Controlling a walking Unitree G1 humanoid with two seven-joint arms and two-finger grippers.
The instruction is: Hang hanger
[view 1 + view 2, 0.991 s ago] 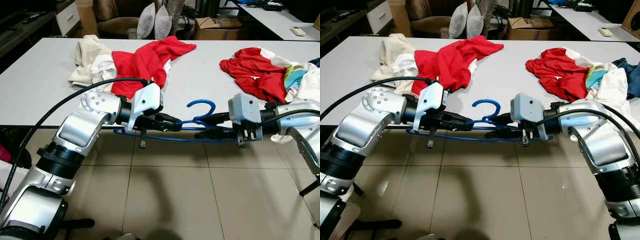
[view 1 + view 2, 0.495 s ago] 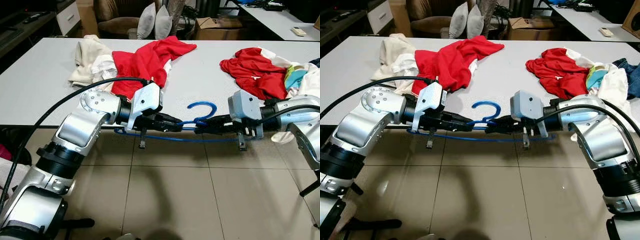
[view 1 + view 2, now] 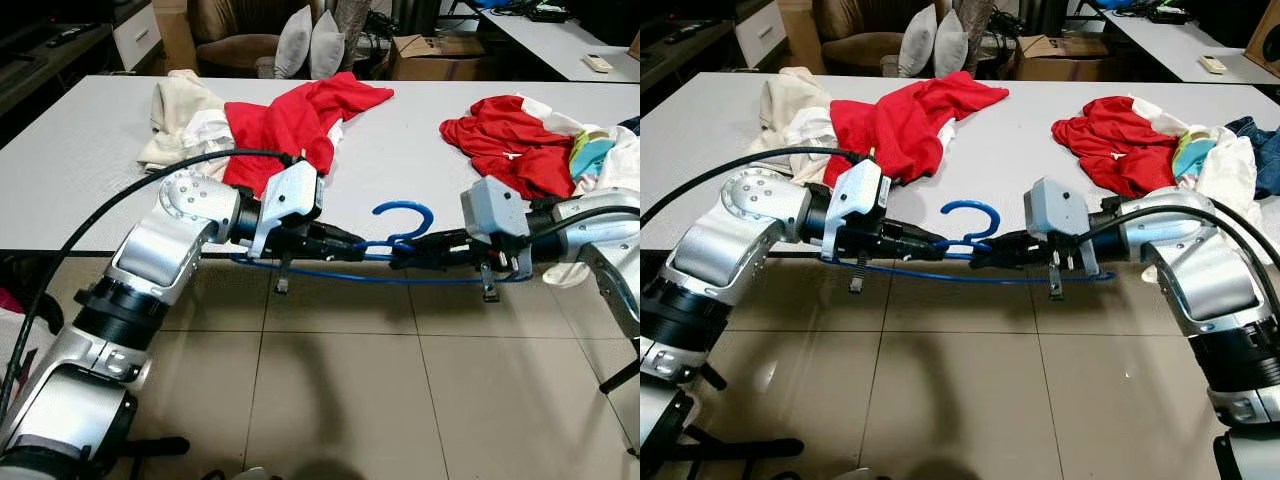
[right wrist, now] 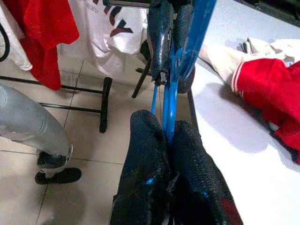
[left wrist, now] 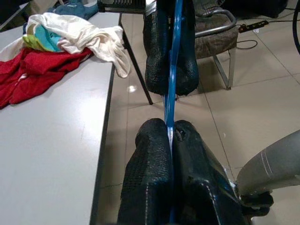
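One blue hanger point(image 3: 400, 245), two pillows point(image 3: 306, 40), two red garments point(image 3: 290, 120) on the table.

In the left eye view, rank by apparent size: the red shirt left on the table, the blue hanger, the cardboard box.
1. red shirt
2. blue hanger, long but thin, so its place against the shirt is unsure
3. cardboard box, farther away, so it may just look small

White table point(image 3: 90, 150) above a beige tiled floor point(image 3: 340, 400). On the table: 1 red-and-cream clothes heap point(image 3: 270, 120) at far left, 1 red garment point(image 3: 510, 140) and pale clothes point(image 3: 605, 160) at right.
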